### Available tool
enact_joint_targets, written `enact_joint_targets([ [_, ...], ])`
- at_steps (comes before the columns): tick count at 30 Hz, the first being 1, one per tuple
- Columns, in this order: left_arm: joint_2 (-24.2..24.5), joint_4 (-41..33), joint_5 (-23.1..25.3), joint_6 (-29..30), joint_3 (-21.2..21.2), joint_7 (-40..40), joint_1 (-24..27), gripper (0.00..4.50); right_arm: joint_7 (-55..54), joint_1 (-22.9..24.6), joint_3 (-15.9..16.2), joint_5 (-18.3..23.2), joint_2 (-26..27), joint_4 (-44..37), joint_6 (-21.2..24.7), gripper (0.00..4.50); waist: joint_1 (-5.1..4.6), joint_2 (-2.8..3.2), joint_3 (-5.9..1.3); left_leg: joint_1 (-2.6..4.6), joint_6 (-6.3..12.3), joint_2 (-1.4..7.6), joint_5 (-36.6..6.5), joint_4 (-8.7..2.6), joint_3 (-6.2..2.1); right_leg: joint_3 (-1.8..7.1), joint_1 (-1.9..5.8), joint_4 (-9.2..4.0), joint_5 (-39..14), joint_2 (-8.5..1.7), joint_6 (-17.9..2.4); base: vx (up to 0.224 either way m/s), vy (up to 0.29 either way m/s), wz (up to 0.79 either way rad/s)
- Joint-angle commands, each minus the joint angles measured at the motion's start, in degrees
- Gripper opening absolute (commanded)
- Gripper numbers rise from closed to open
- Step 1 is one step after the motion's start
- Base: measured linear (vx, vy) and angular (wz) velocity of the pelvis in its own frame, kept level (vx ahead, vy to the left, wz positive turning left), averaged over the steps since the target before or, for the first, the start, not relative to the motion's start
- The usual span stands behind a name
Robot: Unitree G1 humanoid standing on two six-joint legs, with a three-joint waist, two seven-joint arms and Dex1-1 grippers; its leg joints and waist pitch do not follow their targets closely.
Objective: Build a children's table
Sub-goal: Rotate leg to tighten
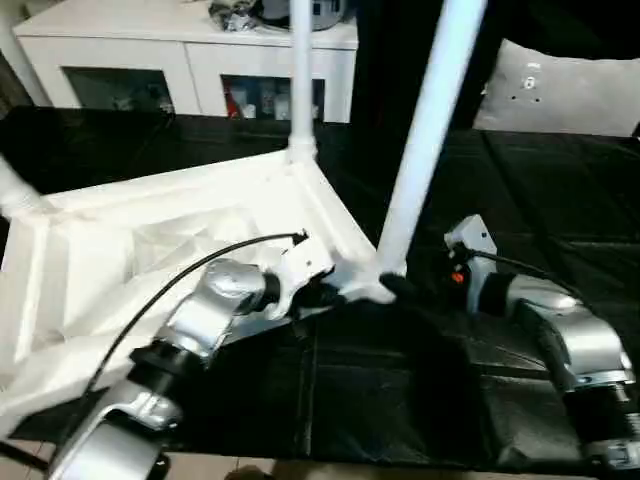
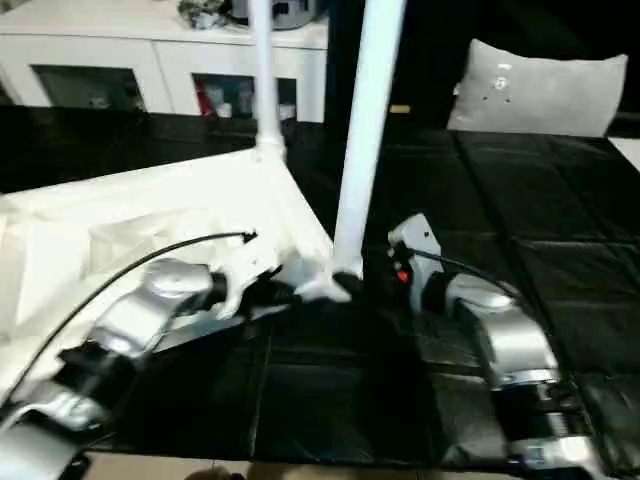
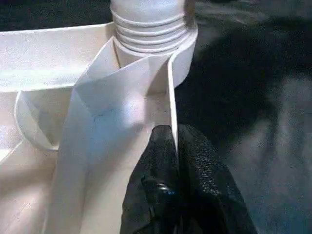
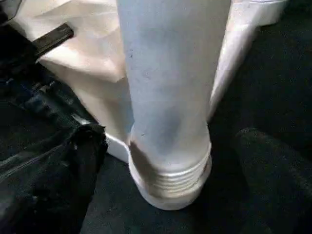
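The white table top (image 1: 120,260) lies upside down on the black surface, ribbed underside up. One white leg (image 1: 300,80) stands upright in the far corner socket. A second leg (image 1: 430,130) stands in the near corner socket (image 3: 185,53), with its threads (image 3: 151,24) showing above the socket. A third leg's stub (image 1: 15,190) shows at the left. My left gripper (image 3: 173,146) is shut on the top's thin rim wall just beside that near socket. My right gripper (image 4: 170,134) is open, with one finger (image 4: 73,161) on each side of the second leg's threaded base, apart from it.
A white cabinet (image 1: 190,60) with glass doors stands at the back. A grey cushion (image 1: 570,90) leans at the back right. The black surface (image 1: 400,400) stretches in front of and to the right of the table top.
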Motion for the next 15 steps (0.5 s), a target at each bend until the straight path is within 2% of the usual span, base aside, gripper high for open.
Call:
enact_joint_targets([
  [1,1.0,-2.8,-1.1,-3.0,-2.2,-6.1,-0.3,0.00,4.3,0.4,1.1,1.6,-0.8,-1.9,0.7,4.48,0.38,-0.50,-3.86,0.88,4.70,3.57,-7.2,-3.36,-1.12,2.89,2.92,-3.60,-4.0,-4.90,-13.6,0.000,0.000,0.00],
  [2,1.5,-2.9,-1.0,-3.0,-2.5,-7.1,-0.3,0.00,4.9,0.3,1.3,1.6,-0.8,-1.8,0.7,4.22,0.66,-0.41,-3.86,1.00,4.58,3.66,-7.5,-3.36,-1.06,2.90,2.68,-3.57,-4.6,-4.88,-13.7,0.000,0.000,0.00],
  [3,2.1,-3.0,-1.0,-3.2,-2.9,-8.2,-0.4,0.00,5.6,0.2,1.6,1.9,-0.9,-1.8,1.0,4.15,1.03,-0.31,-3.81,1.24,4.08,3.74,-8.4,-3.41,-1.03,2.89,2.39,-3.74,-5.9,-4.86,-13.7,0.000,0.000,0.00],
  [5,3.2,-3.0,-1.0,-3.2,-3.3,-10.3,-0.5,0.00,7.1,0.1,2.0,2.5,-1.2,-1.8,1.5,4.09,1.38,-0.24,-3.70,1.38,3.17,3.84,-10.0,-3.59,-1.07,2.93,2.35,-3.84,-8.0,-4.96,-13.6,0.000,0.000,0.00],
  [6,3.4,-3.1,-1.0,-3.1,-3.3,-10.7,-0.5,0.00,7.3,0.1,2.1,2.7,-1.2,-1.8,1.6,3.95,1.48,-0.47,-3.69,1.34,2.55,3.86,-10.5,-3.71,-1.13,2.93,2.38,-3.83,-8.7,-5.00,-13.4,0.000,0.000,0.00],
  [7,3.5,-3.2,-1.1,-3.1,-3.3,-10.8,-0.5,0.00,7.6,0.2,2.2,2.8,-1.3,-2.0,1.6,3.95,1.52,-0.44,-3.66,1.35,2.33,3.85,-10.7,-3.75,-1.14,2.95,2.35,-3.85,-9.0,-5.06,-13.3,0.000,0.000,0.00],
  [8,3.8,-3.4,-1.5,-3.2,-3.2,-11.1,-0.3,0.00,8.0,0.3,2.5,3.0,-1.5,-2.2,1.6,3.71,1.56,-0.45,-3.63,1.33,1.86,3.85,-11.3,-3.81,-1.19,2.96,2.37,-3.89,-9.7,-5.15,-13.1,0.000,0.000,0.00],
  [9,3.8,-3.4,-1.5,-3.3,-3.2,-11.2,-0.3,0.00,8.2,0.3,2.5,3.1,-1.5,-2.2,1.6,3.67,1.61,-0.47,-3.69,1.31,1.60,3.80,-11.5,-3.80,-1.23,2.96,2.44,-3.88,-10.0,-5.22,-12.9,0.000,0.000,0.00],
  [15,3.8,-3.3,-1.6,-3.9,-3.2,-11.8,0.0,0.00,11.2,0.3,3.4,3.9,-2.3,-2.3,3.2,3.14,1.71,-0.72,-3.88,0.98,2.50,3.60,-8.8,-3.51,-1.18,2.94,2.62,-3.65,-7.9,-5.18,-12.6,0.000,0.000,0.00],
])
